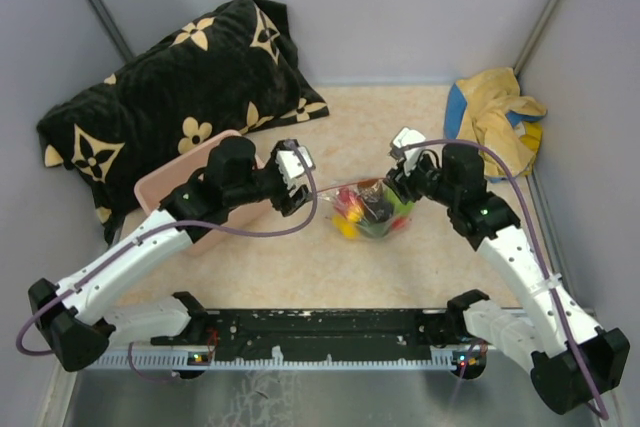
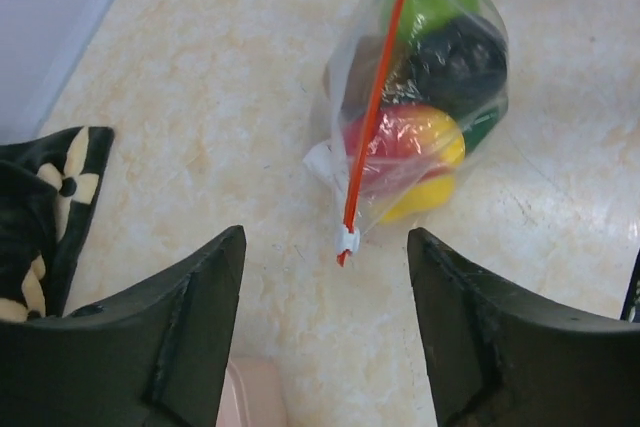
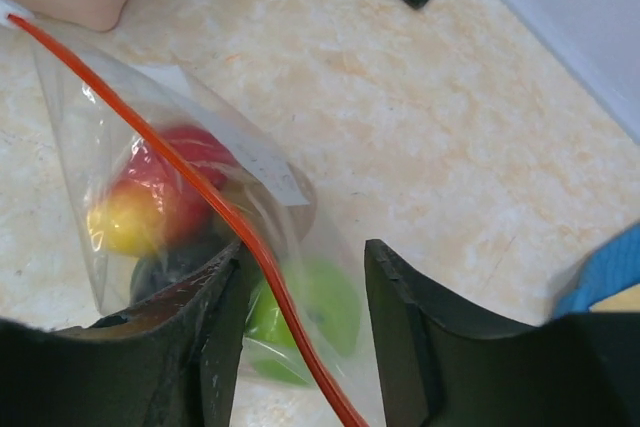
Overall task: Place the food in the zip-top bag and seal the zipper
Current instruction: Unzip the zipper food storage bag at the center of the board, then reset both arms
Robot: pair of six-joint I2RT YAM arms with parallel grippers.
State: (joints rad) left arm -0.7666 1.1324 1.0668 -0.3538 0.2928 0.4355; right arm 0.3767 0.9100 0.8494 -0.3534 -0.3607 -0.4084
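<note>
Beige marbled tabletop (image 1: 400, 267) and grey walls frame the scene. On the left gripper (image 2: 325, 232) the dark fingers (image 2: 170, 347) are spread wide with nothing between them. At 12 o'clock, just ahead of the gap, lies one end of the zipper (image 2: 377, 107), capped by a small white tab and apart from both fingers. The right gripper (image 3: 306, 244) also has its fingers apart. The orange-red strip runs through that gap, close to the finger on the 9 o'clock side. Whether it touches cannot be told, since the strip leaves the bottom edge of that view. The zip-top bag (image 1: 372, 211) sits mid-table between the two grippers with the food (image 2: 410, 137) inside: red, yellow, green and one dark piece, blurred by the film so their kinds cannot be made out. Whether the zipper is pressed closed cannot be told either. From the bag, a pink tub (image 1: 170, 179) sits at 9 o'clock, largely hidden under the left arm. A black flowered pillow (image 1: 180, 87) lies at 10 o'clock and a crumpled yellow and blue cloth (image 1: 495, 112) at 2 o'clock.
</note>
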